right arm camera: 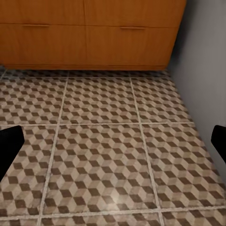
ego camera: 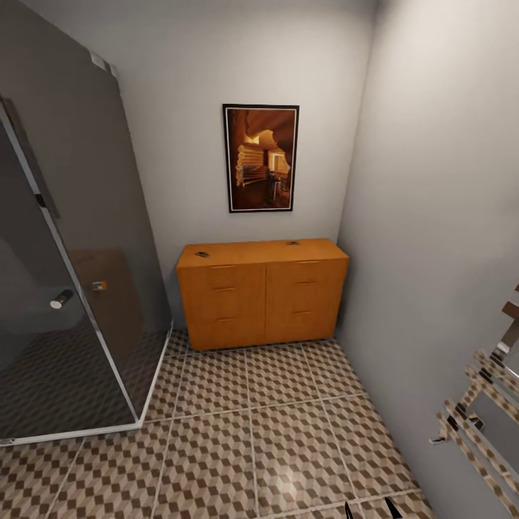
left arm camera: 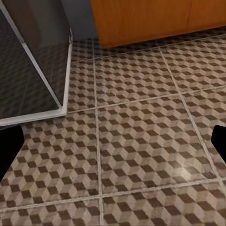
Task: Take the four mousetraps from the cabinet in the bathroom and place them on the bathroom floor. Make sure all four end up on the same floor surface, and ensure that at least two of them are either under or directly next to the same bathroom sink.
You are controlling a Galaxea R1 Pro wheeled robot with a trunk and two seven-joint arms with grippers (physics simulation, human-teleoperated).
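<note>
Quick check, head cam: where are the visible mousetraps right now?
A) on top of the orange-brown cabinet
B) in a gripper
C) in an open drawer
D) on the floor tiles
A: two small dark-and-tan mousetraps lie on the top of the cabinet, one near each end, and its drawers look shut.

Cabinet (ego camera: 263, 292) — smooth orange-brown wood; bathroom floor (ego camera: 274, 440) — glossy tile.

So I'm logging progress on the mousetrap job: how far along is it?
Barely started. Two small dark items that may be mousetraps sit on top of the cabinet; no trap shows on the bathroom floor. Both grippers, left gripper and right gripper, are open and empty. All four placements remain.
</note>
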